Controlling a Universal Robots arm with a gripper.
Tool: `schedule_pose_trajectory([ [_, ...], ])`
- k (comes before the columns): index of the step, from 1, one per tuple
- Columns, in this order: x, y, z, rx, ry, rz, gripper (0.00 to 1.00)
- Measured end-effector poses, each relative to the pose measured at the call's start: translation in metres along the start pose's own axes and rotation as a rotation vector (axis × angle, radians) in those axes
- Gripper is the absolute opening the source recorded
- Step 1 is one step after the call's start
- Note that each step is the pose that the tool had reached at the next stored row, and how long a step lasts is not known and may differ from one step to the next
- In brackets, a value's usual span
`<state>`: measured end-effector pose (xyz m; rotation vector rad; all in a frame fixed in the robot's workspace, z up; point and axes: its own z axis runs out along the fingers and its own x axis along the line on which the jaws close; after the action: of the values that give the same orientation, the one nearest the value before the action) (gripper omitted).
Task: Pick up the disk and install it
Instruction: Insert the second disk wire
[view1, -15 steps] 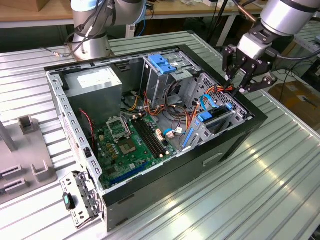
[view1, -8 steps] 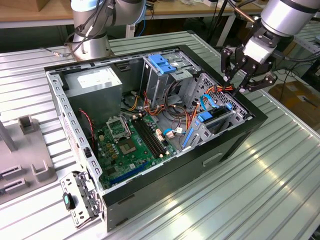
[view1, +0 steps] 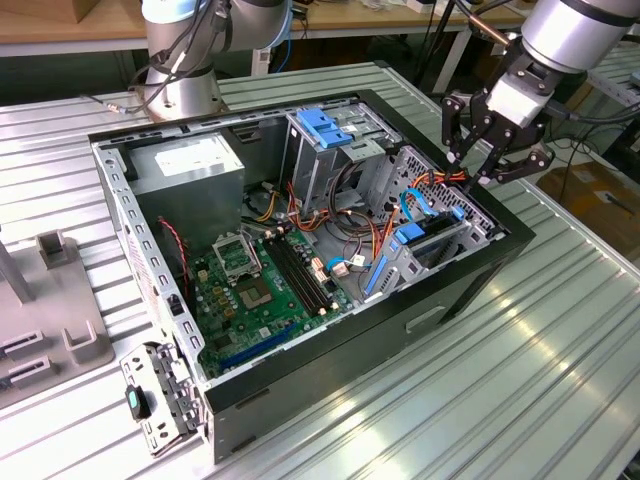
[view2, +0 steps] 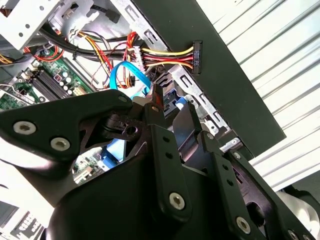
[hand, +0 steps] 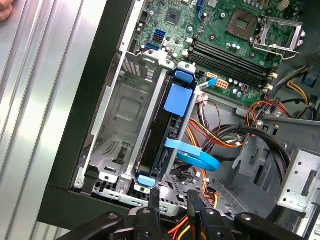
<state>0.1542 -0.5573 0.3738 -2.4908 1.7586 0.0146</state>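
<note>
No legible text, labels or numbers.

An open black computer case (view1: 440, 300) lies on a ribbed metal worktop (view1: 560, 400). Inside it: a green motherboard (view1: 255, 295), a grey power-supply box (view1: 190, 165), a light-blue bracket (view1: 325, 125) atop the drive cage, and a blue data cable (hand: 195, 155).

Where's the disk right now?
The disk stands on edge in the metal drive cage at the case's front wall, toward the exterior view's right, with the gripper just above it.
</note>
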Motion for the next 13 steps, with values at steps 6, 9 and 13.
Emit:
schedule_pose_trajectory([
  [6, -0.0004, -0.0007, 0.0000, 0.0000, 0.0001, 0.000, 0.36],
  [9, -0.0005, -0.0027, 0.0002, -0.0001, 0.0000, -0.001, 0.36],
  [13, 0.0005, -0.0085, 0.0005, -0.0003, -0.0003, -0.004, 0.36],
])
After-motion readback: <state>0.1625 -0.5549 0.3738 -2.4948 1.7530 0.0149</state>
